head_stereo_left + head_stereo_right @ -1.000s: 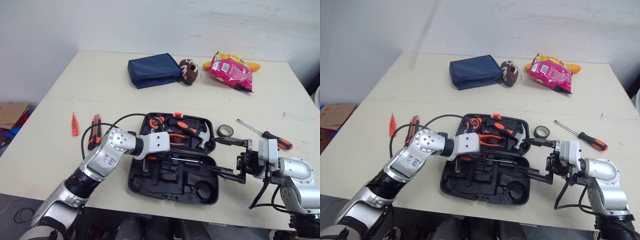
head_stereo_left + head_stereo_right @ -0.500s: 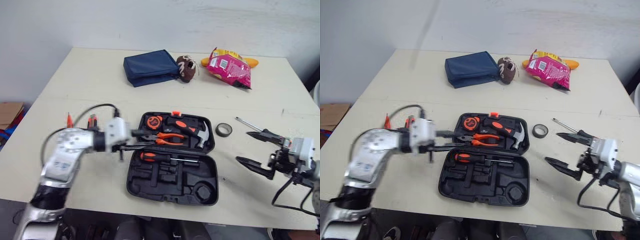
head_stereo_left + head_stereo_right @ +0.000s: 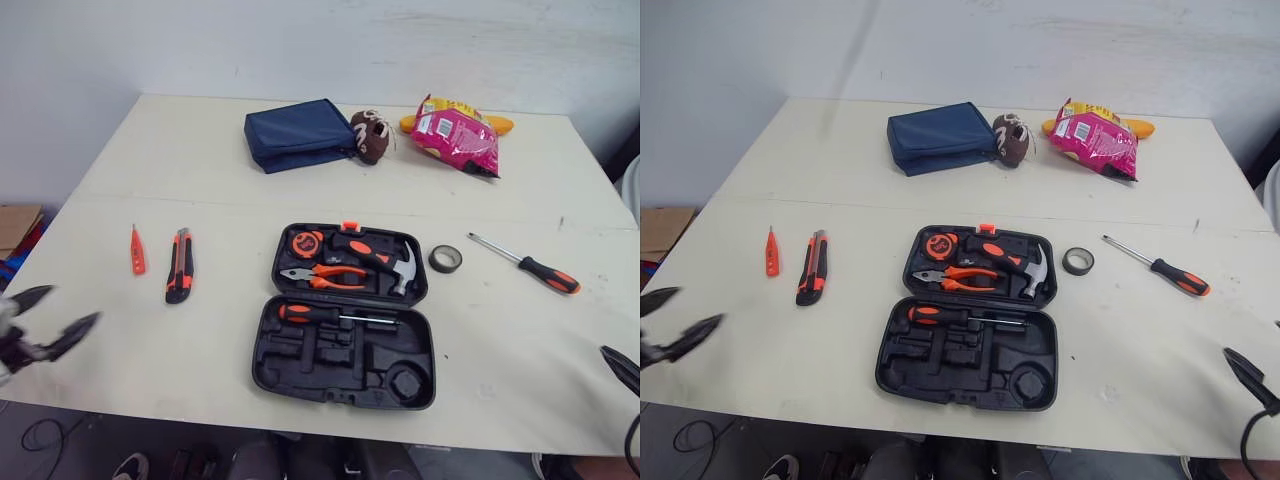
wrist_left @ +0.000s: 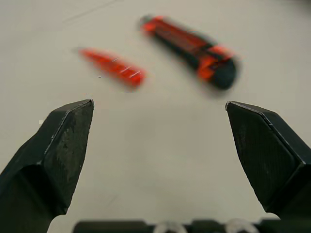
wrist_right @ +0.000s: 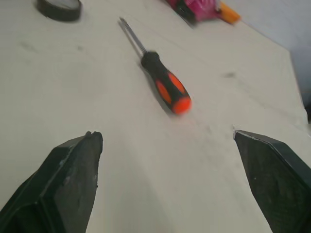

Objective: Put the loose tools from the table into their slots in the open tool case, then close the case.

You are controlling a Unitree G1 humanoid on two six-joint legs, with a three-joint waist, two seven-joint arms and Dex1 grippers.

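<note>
The open tool case [image 3: 345,315] lies at the centre of the frame on the table [image 3: 150,170]. Its upper half holds a tape measure [image 3: 306,243], pliers [image 3: 322,276] and a hammer [image 3: 385,262]. In the lower half a stowed screwdriver [image 3: 320,314] sits in its slot near the hinge, and the other recesses are bare.

Left of the case, well apart from it, lie a utility knife [image 3: 179,278] and, further left, a small orange tool [image 3: 136,250] that may be a tester pen; the two run roughly parallel without touching. Just right of the case's upper half is a roll of dark tape [image 3: 446,258]. Beyond it a loose screwdriver [image 3: 525,264] lies at a slant with its orange-and-black handle toward the right edge.

My left gripper [image 3: 52,315] hangs at the lower left edge of the frame, fingers spread wide and holding nothing, well short of the knife. My right gripper [image 5: 167,136] is just as wide apart and empty, one black finger [image 3: 622,368] showing at the lower right edge, and the loose screwdriver lies on the table beyond it.

Along the top of the frame sit a blue pouch [image 3: 297,134], a brown plush ball [image 3: 370,136] touching it, and a pink snack bag [image 3: 455,138].
</note>
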